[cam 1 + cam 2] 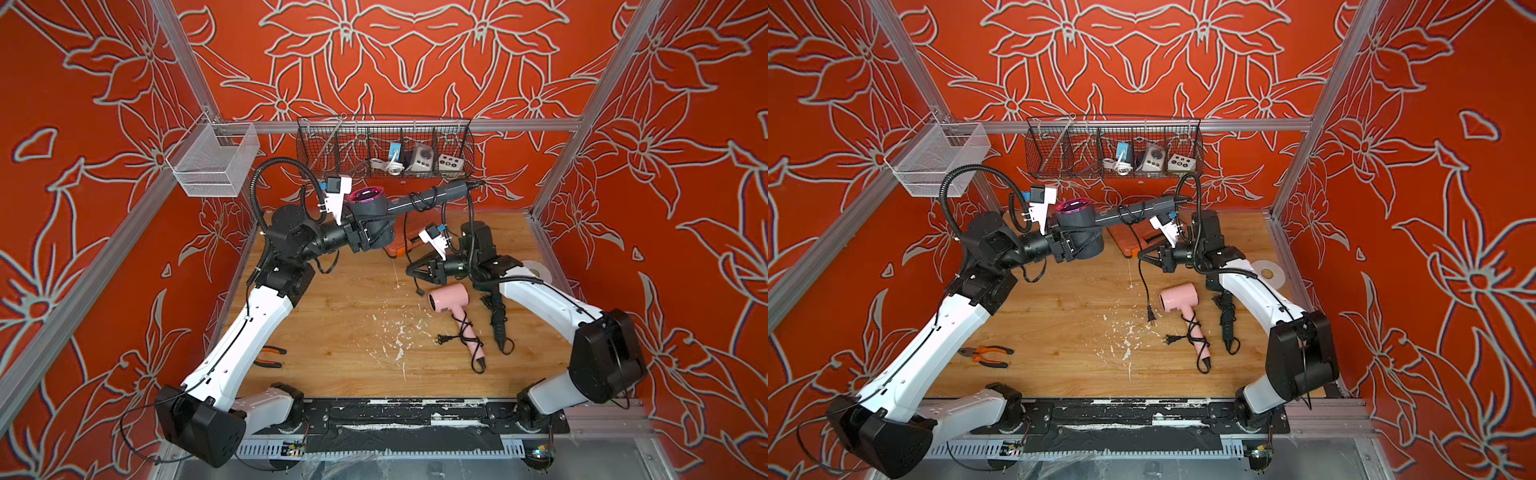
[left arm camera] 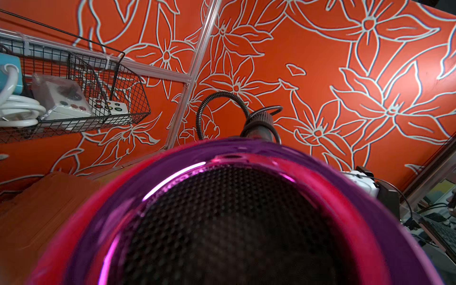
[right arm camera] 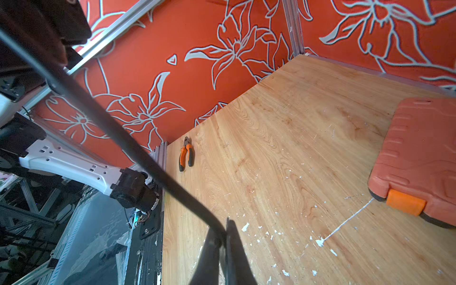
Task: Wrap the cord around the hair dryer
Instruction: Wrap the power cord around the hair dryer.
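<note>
Left gripper (image 1: 371, 233) clamps the barrel of the grey hair dryer (image 1: 370, 210), held aloft at 12 o'clock over the table (image 1: 332, 332). Its magenta-ringed intake (image 2: 222, 222) fills the left wrist view. The black cord (image 1: 419, 201) loops the handle (image 1: 449, 192), which points toward 3 o'clock, and runs down to the right gripper (image 3: 223, 240), pinched tight on it at 1 o'clock. The plug (image 1: 1152, 318) dangles below. A cord-wrapped pink dryer (image 1: 449, 297) lies at 3 o'clock and pliers (image 1: 986, 355) at 8. Labels on the boxes (image 1: 451, 162) in the wire basket (image 1: 457, 137) appear too small to read.

left gripper (image 1: 368, 235) raised and clamped; right gripper (image 1: 410, 268) lower, pinched tight.
</note>
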`<action>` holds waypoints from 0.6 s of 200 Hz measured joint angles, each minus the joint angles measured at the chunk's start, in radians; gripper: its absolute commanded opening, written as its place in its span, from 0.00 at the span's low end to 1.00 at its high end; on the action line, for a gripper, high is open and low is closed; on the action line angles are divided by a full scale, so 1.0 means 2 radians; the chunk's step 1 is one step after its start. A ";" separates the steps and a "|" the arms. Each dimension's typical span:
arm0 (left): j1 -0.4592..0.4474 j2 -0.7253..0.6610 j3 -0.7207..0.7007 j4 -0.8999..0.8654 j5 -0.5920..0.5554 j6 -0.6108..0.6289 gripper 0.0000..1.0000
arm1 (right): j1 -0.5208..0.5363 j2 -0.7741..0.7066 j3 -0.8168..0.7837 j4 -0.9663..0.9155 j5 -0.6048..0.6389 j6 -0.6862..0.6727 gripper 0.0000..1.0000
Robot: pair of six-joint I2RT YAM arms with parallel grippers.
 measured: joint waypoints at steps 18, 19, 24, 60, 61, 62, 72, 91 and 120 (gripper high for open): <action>0.000 0.015 0.000 -0.016 0.003 0.014 0.00 | 0.005 -0.003 0.048 -0.061 0.018 -0.019 0.00; 0.000 0.015 0.000 -0.016 0.004 0.014 0.00 | 0.005 -0.003 0.050 -0.063 0.019 -0.020 0.00; 0.000 0.020 0.000 -0.021 0.007 0.017 0.00 | 0.006 0.000 0.065 -0.082 0.025 -0.026 0.00; -0.016 0.045 -0.007 -0.076 0.012 0.050 0.00 | 0.013 0.052 0.190 -0.206 0.061 -0.083 0.00; -0.017 0.045 -0.007 -0.077 0.012 0.052 0.00 | 0.013 0.054 0.193 -0.208 0.062 -0.084 0.00; -0.018 0.046 -0.007 -0.079 0.012 0.053 0.00 | 0.013 0.056 0.198 -0.214 0.064 -0.087 0.00; -0.030 0.051 -0.007 -0.100 0.009 0.069 0.00 | 0.014 0.076 0.237 -0.249 0.076 -0.105 0.00; -0.061 0.058 -0.009 -0.139 0.003 0.100 0.00 | 0.014 0.106 0.300 -0.296 0.101 -0.133 0.00; -0.104 0.059 -0.022 -0.181 0.001 0.132 0.00 | 0.014 0.143 0.393 -0.354 0.139 -0.171 0.00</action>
